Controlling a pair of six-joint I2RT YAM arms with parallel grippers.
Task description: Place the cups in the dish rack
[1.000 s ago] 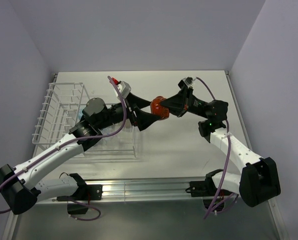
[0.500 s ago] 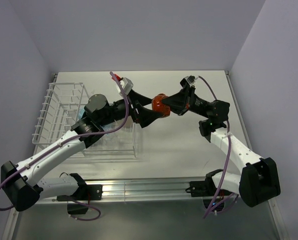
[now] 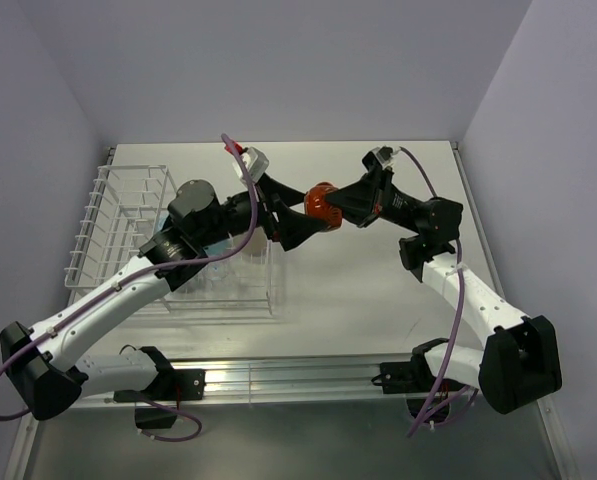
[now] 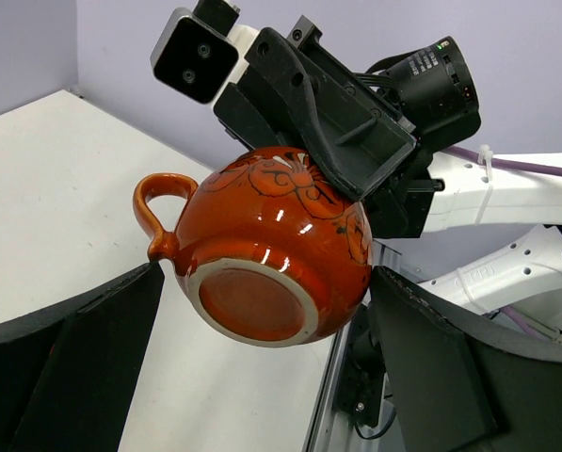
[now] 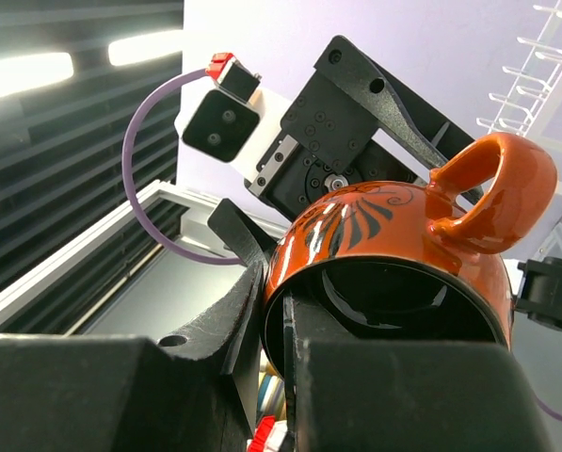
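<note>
The red-orange cup hangs in the air over the middle of the table. My right gripper is shut on its rim, one finger inside and one outside. In the right wrist view the cup shows its dark inside and its handle points up right. My left gripper is open, a finger on each side of the cup's base; its fingers stand close beside the cup. The white wire dish rack stands at the left. A light blue cup shows in it under the left arm.
The rack reaches to about the table's middle front, partly hidden by the left arm. Rack bars show at the top right of the right wrist view. Purple walls close in the table on three sides.
The right gripper has lifted the red-orange cup slightly up. The left arm has risen and moved its open gripper closer around the cup's base.
</note>
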